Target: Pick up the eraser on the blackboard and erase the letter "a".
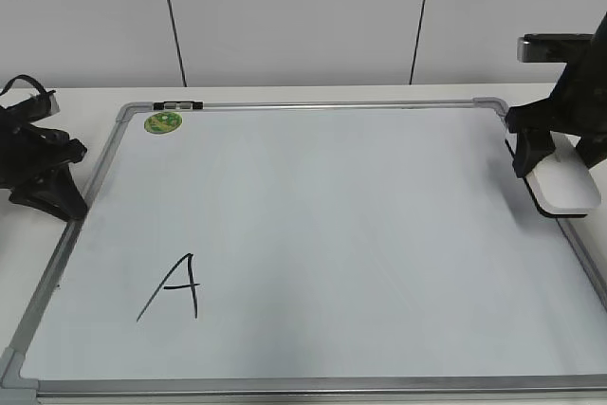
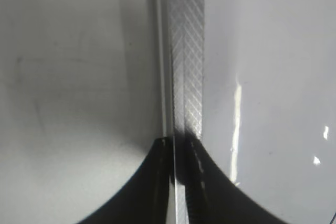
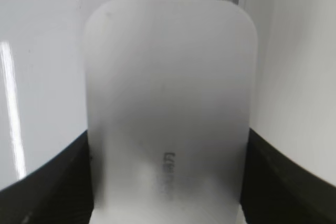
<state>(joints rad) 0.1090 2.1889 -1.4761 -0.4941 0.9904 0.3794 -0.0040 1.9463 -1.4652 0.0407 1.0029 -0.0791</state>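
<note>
The blackboard (image 1: 332,215) is a large pale whiteboard with a grey frame, lying flat on the table. The white eraser (image 1: 566,187) is held up above its right edge and fills the right wrist view (image 3: 168,87), grey lettering up. My right gripper (image 1: 561,160) has its black fingers against both long sides of the eraser (image 3: 167,182). No lowercase "a" shows anywhere on the board; the only mark is a larger capital "A" (image 1: 174,288) at the lower left. My left gripper (image 1: 68,204) rests shut and empty at the board's left frame (image 2: 176,145).
A round green sticker (image 1: 162,122) and a small black clip (image 1: 178,104) sit at the board's far left corner. The board's frame strip (image 2: 186,51) runs down the left wrist view, with the white table (image 2: 79,51) to its left. A grey panelled wall stands behind the table.
</note>
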